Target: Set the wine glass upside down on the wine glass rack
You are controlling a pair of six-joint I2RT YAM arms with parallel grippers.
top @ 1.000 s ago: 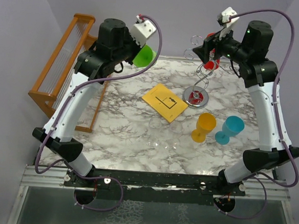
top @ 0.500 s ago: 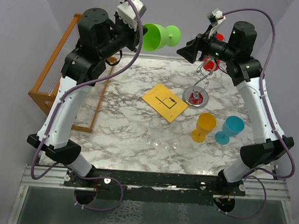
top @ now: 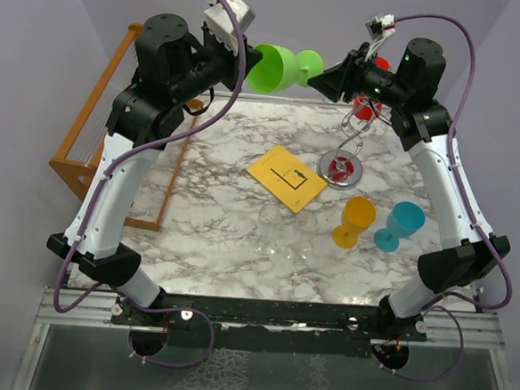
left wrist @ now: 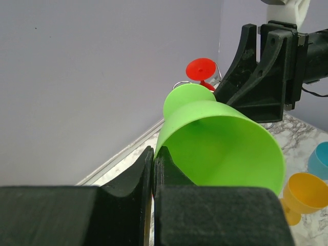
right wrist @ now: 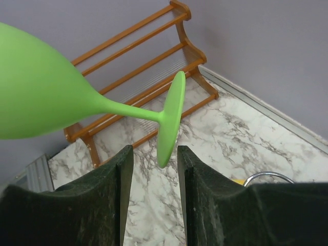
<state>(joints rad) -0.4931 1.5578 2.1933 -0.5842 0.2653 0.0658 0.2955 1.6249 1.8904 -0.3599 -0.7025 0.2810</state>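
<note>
Right wrist: right jaws part-open astride wine glass [right wrist: 46, 97] foot; left jaws pinch its rim.

High rear overview, two opposed wrist close-ups; green wine glass [top: 273, 68] in all.

We note: green wine glass [top: 282, 67] at 12 o'clock; silver wire rack [top: 350, 176], red glass [top: 366, 111] at 1 o'clock; amber glass [top: 356, 221], teal glass [top: 403, 223] at 4 o'clock; yellow card [top: 287, 178]; white grey-veined marble table [top: 212, 236]; orange-brown wooden rack [top: 95, 121] at 10 o'clock.
</note>
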